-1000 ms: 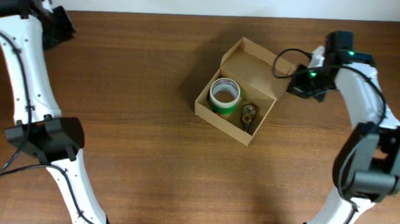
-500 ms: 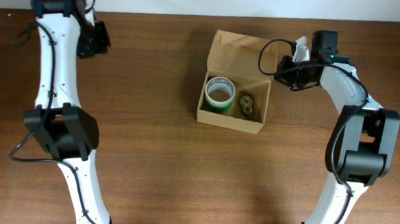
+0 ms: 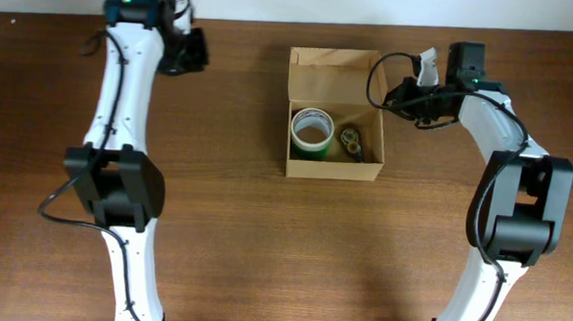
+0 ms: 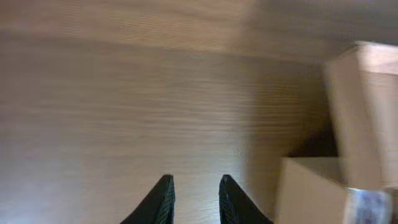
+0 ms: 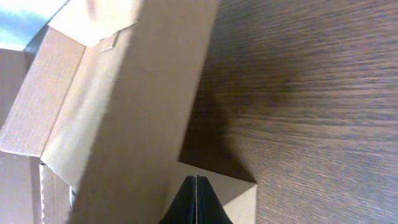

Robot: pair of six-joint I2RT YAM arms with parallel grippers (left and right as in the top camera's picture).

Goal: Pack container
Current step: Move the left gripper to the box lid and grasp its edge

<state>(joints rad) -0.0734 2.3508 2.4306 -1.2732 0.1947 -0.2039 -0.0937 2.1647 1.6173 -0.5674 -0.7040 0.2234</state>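
Observation:
The container point(image 3: 331, 169) is a brown cardboard box at the table's middle, open, its lid flap point(image 3: 330, 72) folded back toward the far edge. Inside stand a tape roll with a green side point(image 3: 311, 132) and a small dark brassy item point(image 3: 351, 142). My right gripper point(image 3: 400, 96) is shut at the box's far right corner. In the right wrist view its closed tips point(image 5: 197, 178) lie over a flat cardboard tab point(image 5: 236, 193); nothing shows between them. My left gripper point(image 3: 194, 52) hovers to the left of the box, slightly open and empty point(image 4: 193, 179); the box point(image 4: 364, 106) shows at that view's right.
Dark wooden table point(image 3: 263, 238) all around the box. The table's far edge meets a pale surface point(image 3: 275, 3) just behind the lid flap. Both white arms reach in from the near side, left point(image 3: 114, 171) and right point(image 3: 520, 202).
The box has turned from tilted to square with the table edge and shifted slightly left. My left arm has swung right toward it. The right gripper has moved a little left, staying shut.

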